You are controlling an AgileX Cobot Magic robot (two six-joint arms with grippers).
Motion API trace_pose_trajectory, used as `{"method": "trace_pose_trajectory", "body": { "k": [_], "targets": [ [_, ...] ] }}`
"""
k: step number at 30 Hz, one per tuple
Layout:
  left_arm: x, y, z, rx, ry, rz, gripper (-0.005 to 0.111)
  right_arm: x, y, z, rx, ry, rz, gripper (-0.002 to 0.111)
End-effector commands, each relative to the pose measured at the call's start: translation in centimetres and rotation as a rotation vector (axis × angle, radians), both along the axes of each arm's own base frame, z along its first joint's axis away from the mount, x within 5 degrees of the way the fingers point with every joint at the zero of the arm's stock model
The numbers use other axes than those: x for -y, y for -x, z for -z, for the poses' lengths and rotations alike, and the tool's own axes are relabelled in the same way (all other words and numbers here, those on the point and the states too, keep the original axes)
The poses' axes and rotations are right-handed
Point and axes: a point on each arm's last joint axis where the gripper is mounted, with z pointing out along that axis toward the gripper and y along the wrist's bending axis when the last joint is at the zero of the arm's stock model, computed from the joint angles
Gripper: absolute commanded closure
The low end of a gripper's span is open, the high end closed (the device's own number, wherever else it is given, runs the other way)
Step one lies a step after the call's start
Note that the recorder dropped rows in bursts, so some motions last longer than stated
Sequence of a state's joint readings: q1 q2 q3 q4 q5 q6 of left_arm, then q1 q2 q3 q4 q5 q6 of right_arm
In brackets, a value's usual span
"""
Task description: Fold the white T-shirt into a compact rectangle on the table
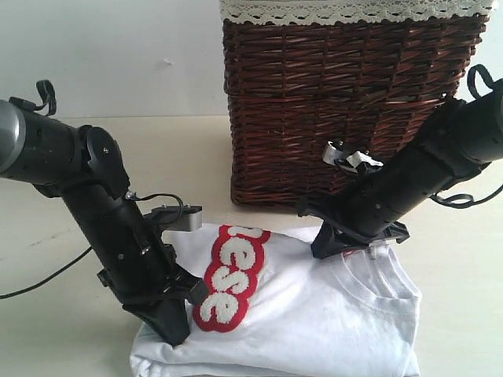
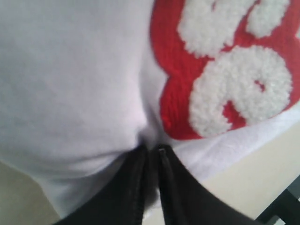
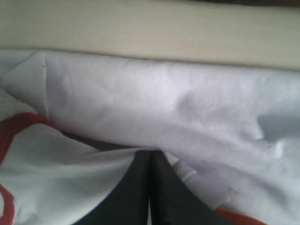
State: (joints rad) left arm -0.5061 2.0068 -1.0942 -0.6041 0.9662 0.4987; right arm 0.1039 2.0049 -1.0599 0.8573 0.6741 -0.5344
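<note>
The white T-shirt point(image 1: 314, 314) lies partly folded on the table point(image 1: 47, 236), its red band point(image 1: 232, 275) of fuzzy white letters facing up and the ribbed neck point(image 1: 377, 284) toward the right. My left gripper point(image 1: 179, 328) is at the shirt's near left corner, its jaws opening to let go of a pinch of white cloth point(image 2: 70, 70) beside the red band point(image 2: 171, 98). My right gripper point(image 1: 326, 247) is at the shirt's far edge near the neck, shut on a fold of the cloth point(image 3: 164, 103). The orange collar tag shows in part.
A dark brown wicker basket point(image 1: 346, 102) with a lace-edged liner point(image 1: 346, 9) stands right behind the shirt, close to the right arm. A black cable point(image 1: 39, 283) trails over the table at the left. Bare table point(image 3: 140, 28) runs beyond the shirt's edge.
</note>
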Motion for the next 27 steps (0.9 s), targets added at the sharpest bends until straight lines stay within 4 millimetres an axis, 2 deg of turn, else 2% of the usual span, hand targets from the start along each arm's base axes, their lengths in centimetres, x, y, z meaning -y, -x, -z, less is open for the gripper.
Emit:
{"method": "trace_pose_trajectory", "body": {
  "k": [1, 4, 6, 10, 13, 15, 19, 22, 27],
  "targets": [
    [0.2, 0.3, -1.6, 0.023, 0.068, 0.005, 0.082, 0.1, -0.3, 0.0, 0.033, 0.014, -0.008, 0.108],
    [0.2, 0.0, -3.0, 0.099, 0.092, -0.003, 0.078, 0.0, -0.1, -0.6, 0.043, 0.013, -0.062, 0.108],
    [0.0, -0.6, -4.5, 0.199, 0.117, -0.029, 0.078, 0.2, 0.3, -1.6, 0.064, 0.040, -0.114, 0.108],
    [-1.1, -1.9, -7.9, 0.415, 0.156, -0.108, 0.078, 1.3, 1.4, -4.6, 0.140, 0.157, -0.108, 0.108],
    [-2.2, -2.3, -10.5, 0.544, 0.178, -0.133, 0.078, 2.2, 3.9, -7.3, 0.220, 0.226, -0.089, 0.108],
    [-2.9, -2.1, -12.0, 0.598, 0.182, -0.131, 0.078, 2.6, 5.8, -8.3, 0.275, 0.249, -0.077, 0.108],
    [-4.1, -0.7, -14.8, 0.712, 0.213, -0.165, 0.078, 3.4, 10.2, -11.0, 0.436, 0.277, -0.037, 0.108],
    [-5.4, 1.3, -16.5, 0.825, 0.237, -0.210, 0.078, 3.9, 13.2, -13.8, 0.587, 0.282, -0.011, 0.108],
    [-7.2, 4.1, -17.9, 0.968, 0.265, -0.277, 0.078, 4.4, 16.4, -15.9, 0.731, 0.315, -0.020, 0.108]
  ]
}}
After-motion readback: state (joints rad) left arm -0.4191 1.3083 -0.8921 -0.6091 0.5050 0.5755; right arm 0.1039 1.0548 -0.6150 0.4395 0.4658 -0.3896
